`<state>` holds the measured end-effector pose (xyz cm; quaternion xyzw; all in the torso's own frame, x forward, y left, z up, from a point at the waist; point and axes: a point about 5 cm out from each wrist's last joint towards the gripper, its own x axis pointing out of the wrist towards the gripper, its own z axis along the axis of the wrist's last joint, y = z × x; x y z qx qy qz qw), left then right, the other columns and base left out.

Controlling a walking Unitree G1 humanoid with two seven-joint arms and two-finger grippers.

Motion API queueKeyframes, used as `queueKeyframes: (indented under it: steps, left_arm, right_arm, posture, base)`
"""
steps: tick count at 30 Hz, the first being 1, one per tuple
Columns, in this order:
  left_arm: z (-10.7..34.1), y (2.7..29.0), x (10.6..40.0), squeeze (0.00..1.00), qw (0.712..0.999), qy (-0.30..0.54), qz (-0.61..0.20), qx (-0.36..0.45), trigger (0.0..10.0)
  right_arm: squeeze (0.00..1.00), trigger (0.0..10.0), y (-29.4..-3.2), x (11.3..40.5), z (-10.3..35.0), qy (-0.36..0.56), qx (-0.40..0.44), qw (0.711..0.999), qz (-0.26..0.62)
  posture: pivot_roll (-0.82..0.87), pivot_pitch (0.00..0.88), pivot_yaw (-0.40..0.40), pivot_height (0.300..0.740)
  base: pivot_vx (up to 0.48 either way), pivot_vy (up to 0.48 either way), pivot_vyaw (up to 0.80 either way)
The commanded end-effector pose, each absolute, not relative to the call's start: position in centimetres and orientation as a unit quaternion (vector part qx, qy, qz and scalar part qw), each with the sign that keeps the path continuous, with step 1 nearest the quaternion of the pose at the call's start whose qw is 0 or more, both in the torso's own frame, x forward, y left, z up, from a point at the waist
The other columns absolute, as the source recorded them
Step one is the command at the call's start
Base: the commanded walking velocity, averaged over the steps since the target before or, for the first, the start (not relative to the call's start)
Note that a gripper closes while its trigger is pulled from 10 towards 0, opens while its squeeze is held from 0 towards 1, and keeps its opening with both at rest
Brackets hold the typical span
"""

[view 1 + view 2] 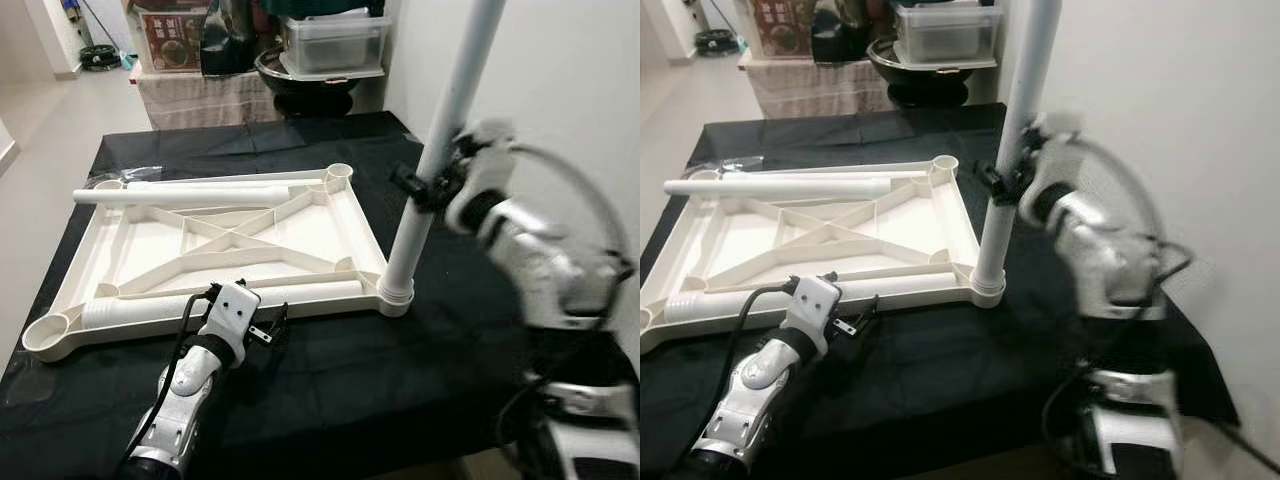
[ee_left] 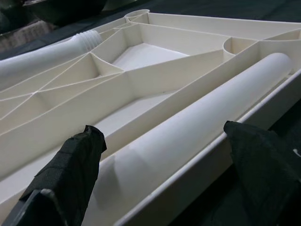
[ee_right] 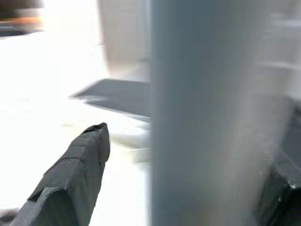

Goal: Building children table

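Your right gripper (image 1: 432,187) is open around the upright leg (image 1: 437,150) seated in the tabletop (image 1: 230,245) corner socket. Left gripper (image 2: 164,165), spread, straddles the loose leg (image 2: 188,141); I'd close there next.

White tabletop (image 1: 150,245) inverted, one leg (image 1: 432,165) upright — three legs (image 1: 185,195) lying

There was one white tabletop frame (image 1: 230,240), lying upside down on one black-covered table (image 1: 420,350). Four white table legs were counted: one upright leg (image 1: 440,150) in a corner socket, and three lying legs (image 1: 190,195) (image 1: 230,302) on the frame. Two grippers (image 1: 262,325) (image 1: 415,187) were present.
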<state>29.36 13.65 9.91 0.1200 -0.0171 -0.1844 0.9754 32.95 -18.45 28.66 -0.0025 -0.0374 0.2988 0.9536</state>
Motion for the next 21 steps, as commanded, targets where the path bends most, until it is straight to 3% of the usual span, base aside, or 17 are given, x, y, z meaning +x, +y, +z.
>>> queueKeyframes:
  steps: [1, 6, 7, 8, 9, 16, 19, 21]
  left_arm:
    - [9.2, 13.9, 29.1, 0.00, 0.976, -0.001, -0.182, 0.122, 10.0]
    - [9.2, 14.0, 29.1, 0.00, 0.976, -0.001, -0.181, 0.123, 10.0]
    - [9.3, 14.0, 29.2, 0.00, 0.976, -0.002, -0.180, 0.123, 10.0]
    - [9.3, 14.0, 29.2, 0.00, 0.976, -0.002, -0.180, 0.123, 10.0]
    - [9.3, 14.0, 29.2, 0.00, 0.976, -0.002, -0.180, 0.124, 10.0]
    - [9.3, 14.3, 29.1, 0.00, 0.976, -0.002, -0.176, 0.125, 10.0]
    - [9.3, 14.5, 29.0, 0.00, 0.976, -0.001, -0.175, 0.128, 10.0]
    - [9.3, 14.4, 29.1, 0.00, 0.976, -0.001, -0.178, 0.129, 10.0]
  right_arm:
    - [0.00, 10.0, -18.4, 32.1, 29.0, -0.061, -0.022, 0.926, 0.371]
    - [0.00, 10.0, -19.7, 32.2, 27.4, -0.034, -0.063, 0.904, 0.422]
    - [0.00, 7.2, -20.0, 32.5, 26.0, -0.006, -0.069, 0.894, 0.443]
    - [0.00, 7.2, -20.0, 32.5, 26.0, -0.006, -0.069, 0.894, 0.443]
    - [0.00, 0.0, -20.2, 32.8, 24.9, 0.017, -0.070, 0.890, 0.451]
    - [0.00, 0.0, -19.6, 33.7, 23.0, 0.053, -0.066, 0.903, 0.421]
    - [0.00, 0.0, -19.1, 35.0, 21.9, 0.084, -0.040, 0.941, 0.326]
    - [0.00, 0.0, -19.3, 36.2, 20.7, 0.099, -0.010, 0.978, 0.182]
  posture:
    - [-0.02, 0.000, -0.051, 0.740]
    - [-0.02, 0.000, -0.054, 0.740]
    - [-0.01, 0.000, -0.057, 0.740]
    - [-0.01, 0.000, -0.057, 0.740]
    - [-0.01, 0.000, -0.059, 0.740]
    - [0.01, 0.000, -0.062, 0.740]
    - [0.00, 0.000, -0.055, 0.740]
    - [0.00, 0.000, -0.052, 0.740]
  base:
    - [0.000, 0.000, 0.00]
    - [0.000, 0.000, 0.00]
    - [0.000, 0.000, 0.00]
    - [0.000, 0.000, 0.00]
    - [0.000, 0.000, 0.00]
    - [0.000, 0.000, 0.00]
    - [0.000, 0.000, 0.00]
    - [0.000, 0.000, 0.00]
